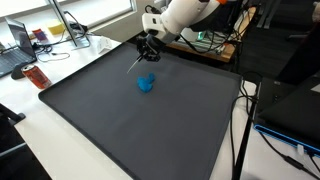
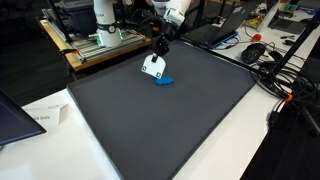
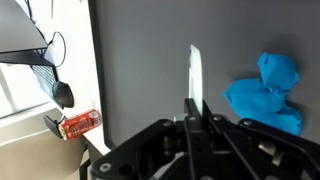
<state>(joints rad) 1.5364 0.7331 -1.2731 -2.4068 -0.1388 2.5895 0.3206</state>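
My gripper (image 1: 147,48) (image 2: 160,50) hangs over the far part of a dark grey mat (image 1: 120,120) (image 2: 170,130). It is shut on a thin, flat white card (image 2: 152,67). The wrist view shows the card (image 3: 195,72) edge-on, sticking out from between the closed fingers (image 3: 190,112). In an exterior view the card (image 1: 135,60) slants down towards the mat. A crumpled blue cloth (image 1: 146,83) (image 2: 164,80) (image 3: 265,92) lies on the mat just beside the card, apart from the gripper.
A red can (image 1: 37,75) (image 3: 80,123) stands beside the mat's edge on the white table. A laptop (image 1: 20,40) and clutter stand beyond it. A mouse (image 2: 256,50) and cables (image 2: 285,85) lie off the mat. A paper sheet (image 2: 45,118) rests near a corner.
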